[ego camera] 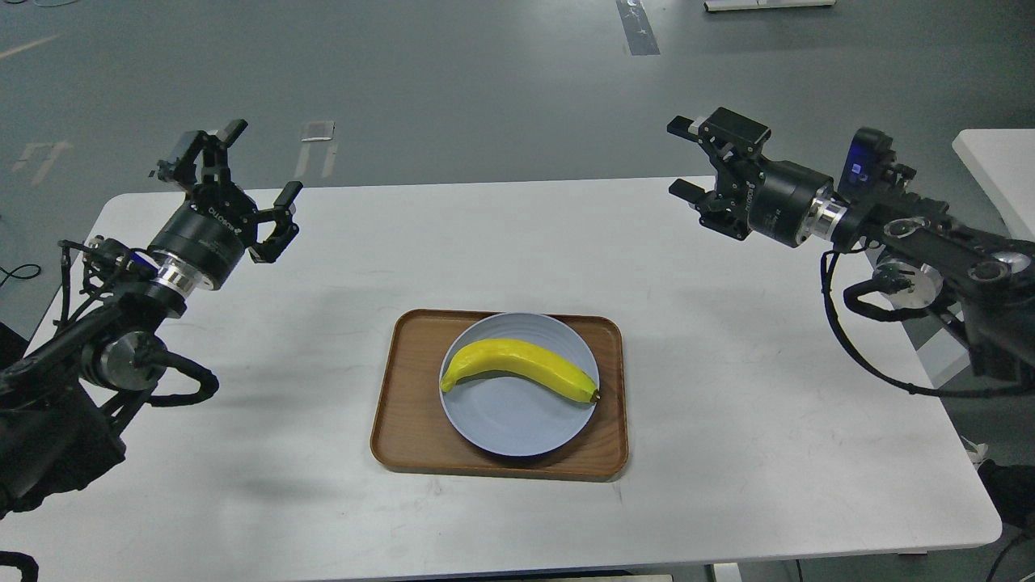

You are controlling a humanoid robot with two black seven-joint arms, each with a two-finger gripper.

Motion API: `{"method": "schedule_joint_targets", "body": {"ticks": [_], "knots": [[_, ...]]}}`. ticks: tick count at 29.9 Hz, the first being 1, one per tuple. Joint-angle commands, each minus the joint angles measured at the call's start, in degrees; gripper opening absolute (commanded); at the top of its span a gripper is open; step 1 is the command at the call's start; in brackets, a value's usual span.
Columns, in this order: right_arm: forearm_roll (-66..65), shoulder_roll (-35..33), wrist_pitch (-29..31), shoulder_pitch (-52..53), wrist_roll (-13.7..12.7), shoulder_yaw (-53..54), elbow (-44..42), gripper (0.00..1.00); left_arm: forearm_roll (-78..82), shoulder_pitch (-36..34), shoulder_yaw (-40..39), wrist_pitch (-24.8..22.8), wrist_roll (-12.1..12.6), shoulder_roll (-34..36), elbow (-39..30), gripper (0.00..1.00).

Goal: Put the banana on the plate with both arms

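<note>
The yellow banana (517,367) lies across the pale blue-grey plate (517,420), its dark tip at the plate's right rim. The plate rests on a brown wood-grain tray (408,412) at the middle of the white table. My left gripper (263,174) is open and empty, raised above the table's far left, well away from the plate. My right gripper (679,158) is open and empty, raised above the table's far right, also well away from the banana.
The white table (323,501) has its far edge just behind both grippers and its front edge near the bottom of the view. A second white table corner (999,162) stands at the far right. Grey floor lies beyond.
</note>
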Motion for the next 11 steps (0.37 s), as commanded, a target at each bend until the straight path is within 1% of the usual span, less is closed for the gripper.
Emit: {"method": "schedule_joint_targets", "body": {"ticks": [1, 2, 3, 6, 11], "knots": [[3.78, 0.83, 0.02, -6.48, 0.01, 6.21, -0.01, 0.98, 0.29, 0.4, 0.35, 0.0, -0.01, -1.24, 0.23, 0.98], [4.3, 1.18, 0.02, -7.44, 0.01, 7.09, -0.01, 0.98, 0.29, 0.4, 0.44, 0.0, -0.01, -1.42, 0.23, 0.98], [5.09, 1.79, 0.02, -9.02, 0.01, 8.66, -0.09, 1.0, 0.29, 0.49, 0.61, 0.0, -0.01, -1.59, 0.23, 0.98], [5.63, 1.97, 0.02, -11.84, 0.01, 11.31, -0.01, 1.0, 0.38, 0.84, 0.62, 0.0, -0.01, -2.03, 0.23, 0.98], [5.63, 1.97, 0.02, -13.34, 0.01, 12.11, -0.01, 1.0, 0.29, 1.02, 0.62, 0.0, -0.01, -2.3, 0.41, 0.98]]}}
